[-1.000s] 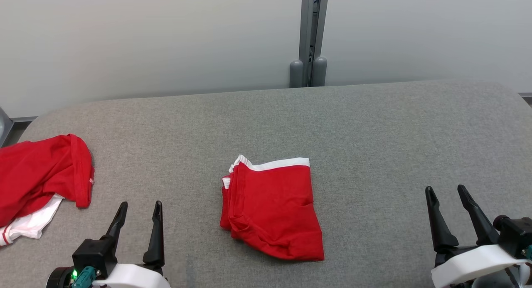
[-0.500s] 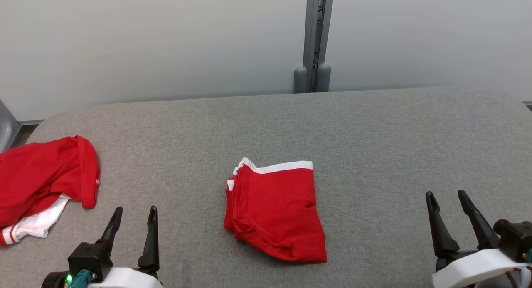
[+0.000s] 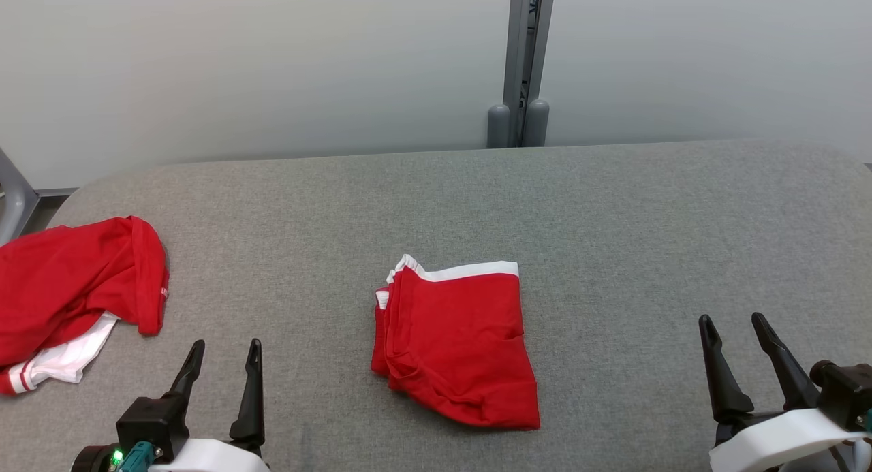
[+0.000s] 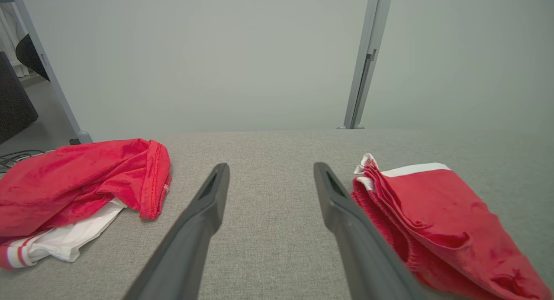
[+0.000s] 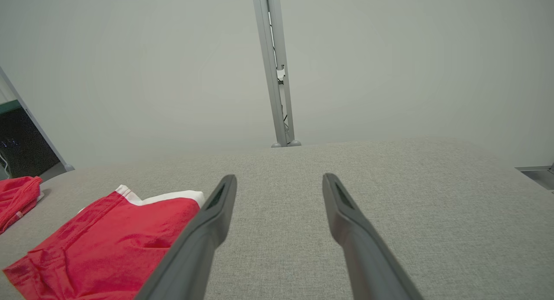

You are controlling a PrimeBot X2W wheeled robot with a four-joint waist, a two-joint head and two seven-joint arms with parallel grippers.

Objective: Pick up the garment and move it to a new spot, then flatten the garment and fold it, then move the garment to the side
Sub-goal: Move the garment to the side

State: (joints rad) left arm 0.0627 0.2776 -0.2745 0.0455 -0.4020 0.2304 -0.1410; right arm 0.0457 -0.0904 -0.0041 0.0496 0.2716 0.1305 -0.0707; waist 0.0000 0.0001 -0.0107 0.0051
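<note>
Both arms are just parked low at the near edge of the grey table [image 3: 613, 213] right now, nothing in either of them. The left gripper [image 3: 226, 344] has its two dark fingers spread as wide as they go, tips pointing away from the robot, and they hang over bare table fabric without touching any cloth. Same deal with the right gripper [image 3: 731, 319]: jaws wide apart, empty, only table surface between the fingers. The folded red garment [image 3: 456, 349] lies flat between the two grippers, nearer the left one; it sits off to the right of the left gripper's fingers and a bit ahead of them, and well apart to the left of the right gripper. Its white waistband edge is on the side farthest from the grippers, and the stacked folded layers show along the edge facing the left gripper. There's also a second red garment [image 3: 75, 281], crumpled with some white cloth poking out underneath, off to the left of the left gripper near the table's edge. Ahead of both grippers, past the far edge of the table, a grey post [image 3: 524, 63] stands against the pale wall.
</note>
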